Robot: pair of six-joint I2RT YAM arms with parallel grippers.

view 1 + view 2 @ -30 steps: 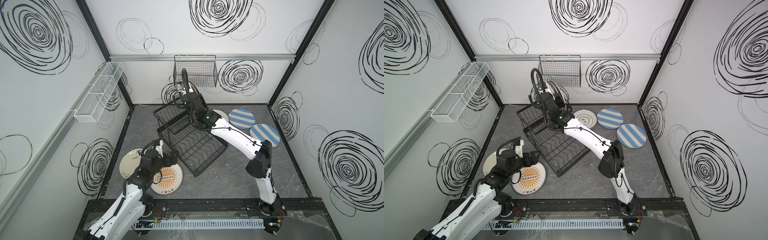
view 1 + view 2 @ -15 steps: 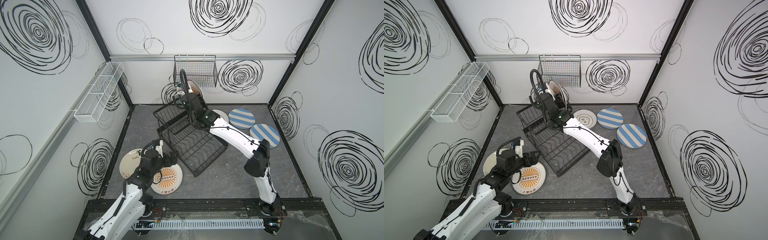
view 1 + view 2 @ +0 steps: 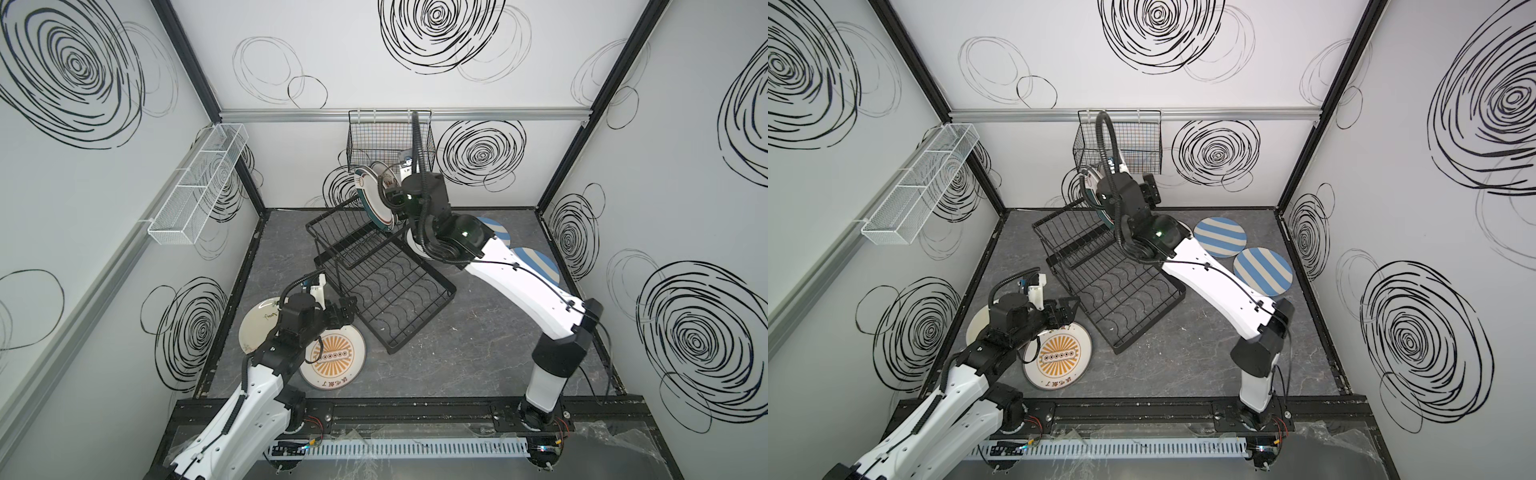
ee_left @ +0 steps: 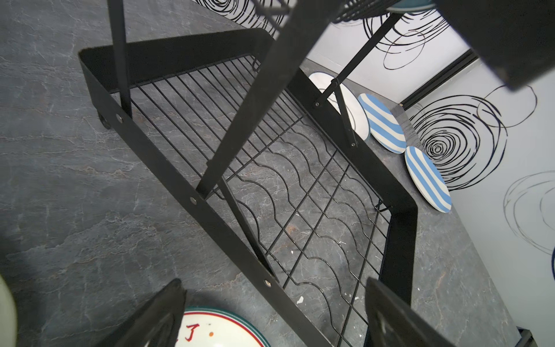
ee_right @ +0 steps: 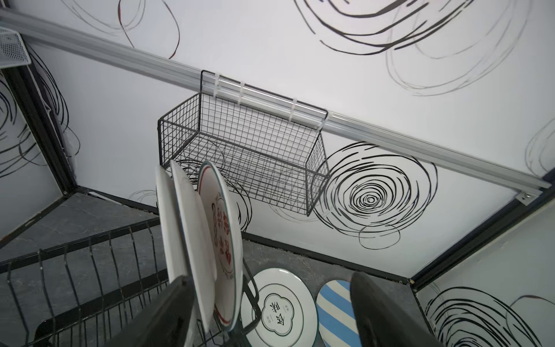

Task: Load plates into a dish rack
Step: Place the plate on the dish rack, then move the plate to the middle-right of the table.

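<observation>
Where both top views agree: the dish rack [image 3: 424, 320] is set askew mid-floor, its raised basket toward the back wall; bare grey marbled floor is left open in front of it and toward the right arm's base.
Plates from above: three racked plates [image 3: 374, 203] are stood on edge in the raised basket; the orange sunburst plate [image 3: 1059, 357] and cream plate [image 3: 259, 324] lie flat beside the left arm; two blue-striped plates [image 3: 1219, 237] lie flat near the right wall.
Left wrist: the left gripper [image 4: 274, 282] is seen with fingers spread and nothing between them. The lower tray's flat black band and wavy wires are shown close. A ringed plate rim [image 4: 216, 327], green and red, lies just short of the band.
Right wrist: the right gripper [image 5: 271, 278] is spread wide, nothing clamped; the racked plates stand just beside one finger. A red-character face and two plain white backs are shown. The white emblem plate [image 5: 279, 309], mostly covered by the arm from above, lies flat behind the rack. The black mesh wall basket [image 5: 240, 156] hangs overhead.
</observation>
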